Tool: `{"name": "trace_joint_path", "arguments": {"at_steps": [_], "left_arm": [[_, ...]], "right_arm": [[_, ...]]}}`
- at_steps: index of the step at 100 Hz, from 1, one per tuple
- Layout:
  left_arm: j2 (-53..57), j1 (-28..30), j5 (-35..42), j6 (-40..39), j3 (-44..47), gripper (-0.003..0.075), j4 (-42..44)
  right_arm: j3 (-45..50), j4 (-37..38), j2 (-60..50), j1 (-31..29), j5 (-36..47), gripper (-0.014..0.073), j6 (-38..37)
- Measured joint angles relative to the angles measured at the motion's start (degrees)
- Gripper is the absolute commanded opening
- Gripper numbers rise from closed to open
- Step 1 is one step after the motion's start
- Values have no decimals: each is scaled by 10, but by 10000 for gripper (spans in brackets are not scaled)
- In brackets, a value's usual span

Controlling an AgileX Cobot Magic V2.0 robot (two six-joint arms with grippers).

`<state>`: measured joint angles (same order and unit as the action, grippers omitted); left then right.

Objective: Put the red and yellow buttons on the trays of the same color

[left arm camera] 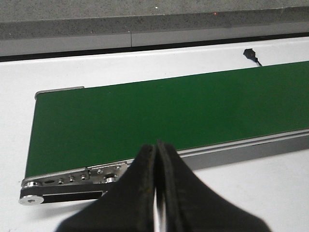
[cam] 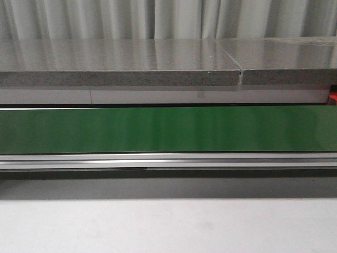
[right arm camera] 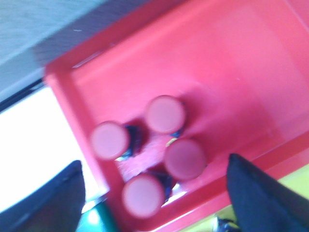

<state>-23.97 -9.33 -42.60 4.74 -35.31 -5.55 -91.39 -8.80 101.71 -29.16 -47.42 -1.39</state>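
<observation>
Green conveyor belt (cam: 168,129) spans frame; grey countertop (cam: 121,63) behind.

Blurred round red plastic buttons (right arm camera: 165,114) sit in a flat red plastic tray (right arm camera: 251,72) cut off by the frame's edges.

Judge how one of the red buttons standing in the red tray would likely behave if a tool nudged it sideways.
The red buttons have round, broad caps over darker bases, so a nudged one would probably slide rather than tip. Laid on its side, it might roll. The red tray looks smooth and glossy, so sliding seems easy, though blur hides detail.
</observation>
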Motion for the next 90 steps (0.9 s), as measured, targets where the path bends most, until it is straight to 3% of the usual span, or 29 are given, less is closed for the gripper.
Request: {"name": "trace_joint_path", "arguments": {"at_steps": [25, 70, 90], "left_arm": [[0, 0, 0, 0, 0, -21, 0], [0, 0, 0, 0, 0, -21, 0], [0, 0, 0, 0, 0, -21, 0]], "right_arm": [[0, 9, -59, 71, -27, -69, 7], [0, 10, -121, 236, -41, -67, 8], [42, 10, -151, 290, -13, -67, 8]]}}
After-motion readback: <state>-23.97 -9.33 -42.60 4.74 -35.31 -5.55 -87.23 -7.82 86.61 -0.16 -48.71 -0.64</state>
